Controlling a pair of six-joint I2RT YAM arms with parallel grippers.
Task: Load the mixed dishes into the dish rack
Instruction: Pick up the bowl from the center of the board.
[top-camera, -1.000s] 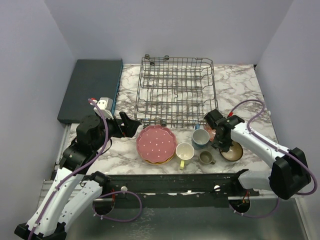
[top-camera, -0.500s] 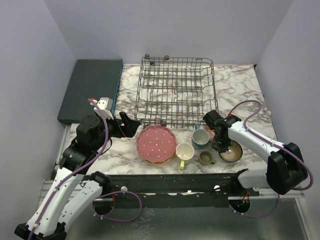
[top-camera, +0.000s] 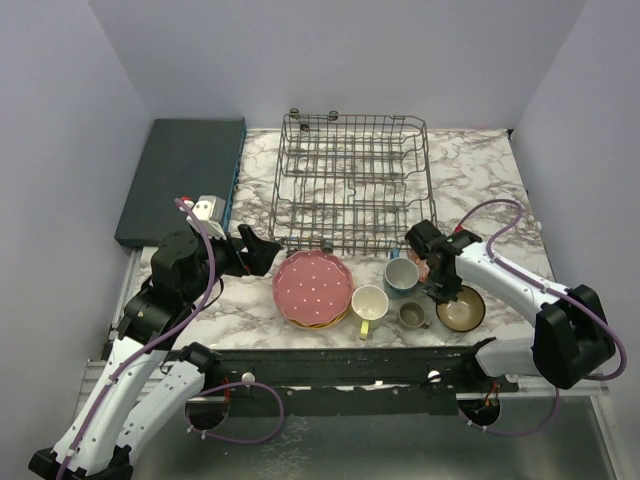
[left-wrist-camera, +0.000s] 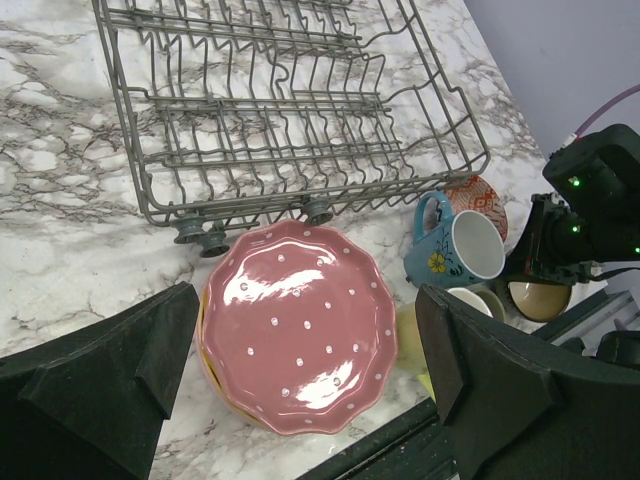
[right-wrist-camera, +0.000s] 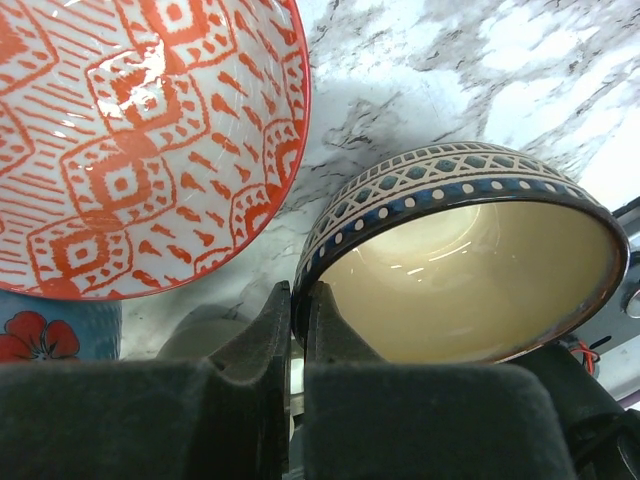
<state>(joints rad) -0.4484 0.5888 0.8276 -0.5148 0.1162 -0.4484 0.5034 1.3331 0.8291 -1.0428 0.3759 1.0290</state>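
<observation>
bowl (right-wrist-camera: 470, 270) front-right on worktop (top-camera: 470, 180), beside red bowl (right-wrist-camera: 130, 130) | right jaws clamped on its rim | left jaws apart above pink plate (left-wrist-camera: 295, 340) | likely stiff, glazed, slippery, chippable: rim pinch suits, lift gently

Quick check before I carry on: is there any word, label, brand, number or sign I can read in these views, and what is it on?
None: no readable text in any view.
The red bowl and brown bowl carry only geometric patterns.
The blue mug bears only a flower, and the pink plate only white dots.
</observation>
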